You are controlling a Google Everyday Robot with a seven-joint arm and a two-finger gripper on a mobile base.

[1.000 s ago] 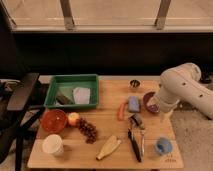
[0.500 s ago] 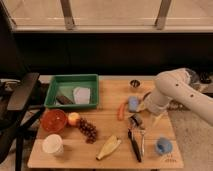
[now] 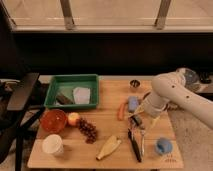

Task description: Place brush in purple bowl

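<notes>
Claw hangs above table, near far end of brush; it is open, not gripping.

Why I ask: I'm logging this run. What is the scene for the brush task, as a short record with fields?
claw: open above the table, near the brush's far end
brush: lying flat on the table, beside the silver utensil
purple bowl: mostly hidden behind the arm, only an edge shows
brush in bowl: not yet
nearby: carrot, blue cup
</notes>
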